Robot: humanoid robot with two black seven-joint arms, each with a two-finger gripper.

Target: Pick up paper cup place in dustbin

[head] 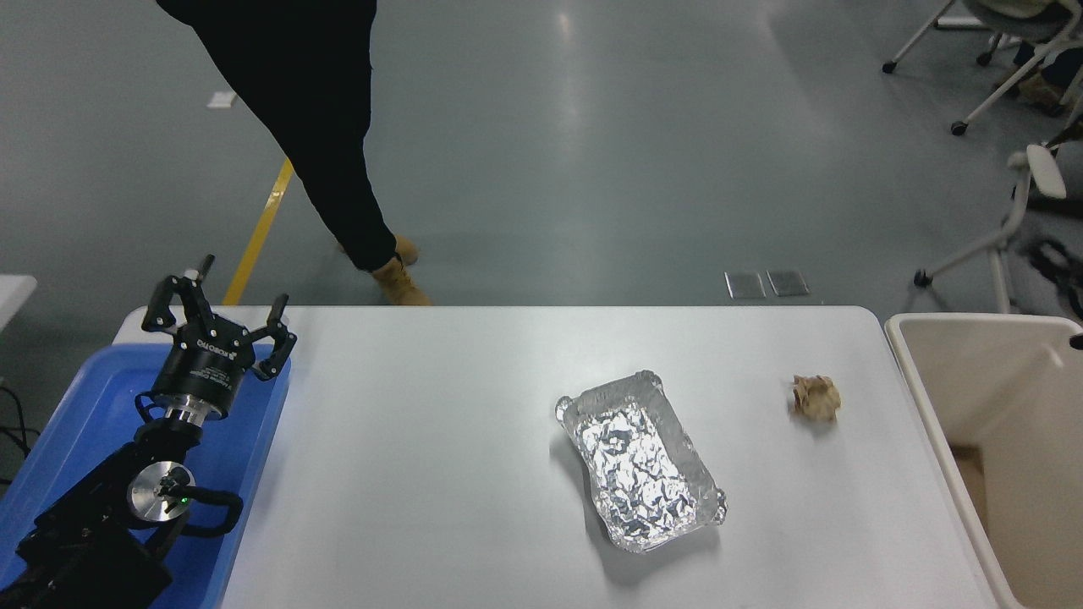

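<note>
The paper cup does not show anywhere in the head view. The dustbin point(973, 320), a large cream bin with a thick rim, stands off the table's right end, and the part of its inside that I can see holds no cup. Only a small dark sliver of my right arm point(1077, 341) pokes in at the right edge above the bin: the fingers of its gripper. My left gripper point(222, 298) is parked at the lower left with its fingers spread open and nothing between them.
A blue tray point(76, 397) lies under the left arm. A crinkled foil tray point(640, 461) sits mid-table, with a crumpled brown paper ball point(816, 397) to its right. A person's legs point(338, 169) move past the far edge. Chairs point(1007, 245) stand at the far right.
</note>
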